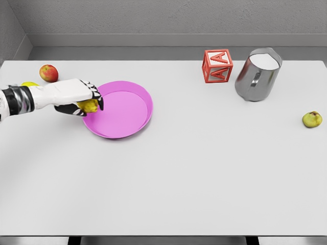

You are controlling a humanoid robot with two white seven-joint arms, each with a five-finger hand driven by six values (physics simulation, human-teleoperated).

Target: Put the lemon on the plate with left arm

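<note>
The white five-finger left hand (pixel 84 97), entering from the left edge, is seen curled around a small yellow lemon (pixel 90 106), which is held beneath the palm with dark fingertips (pixel 99 103) wrapped over its far side. The lemon is carried at the left rim of the shallow round pink plate (pixel 134 120); whether it is already touching the plate cannot be told. The fruit is judged to be light, firm and rounded, with a waxy skin that may slip and roll once released, so a grip across its middle is thought best, with release made low over the plate's flat centre. The raised rim is expected to stop any rolling. Behind the forearm, a red apple (pixel 48 73) and a sliver of another yellow object (pixel 29 84) are seen near the bench's far left edge. Well apart to the right stand a red letter block marked "A" (pixel 217 65) and a tilted grey metal jug (pixel 258 74), with a yellow-green pear-like fruit (pixel 312 119) near the right edge. The pale grey bench (pixel 194 178) is smooth and flat, backed by grey walls. The right arm is not seen.
</note>
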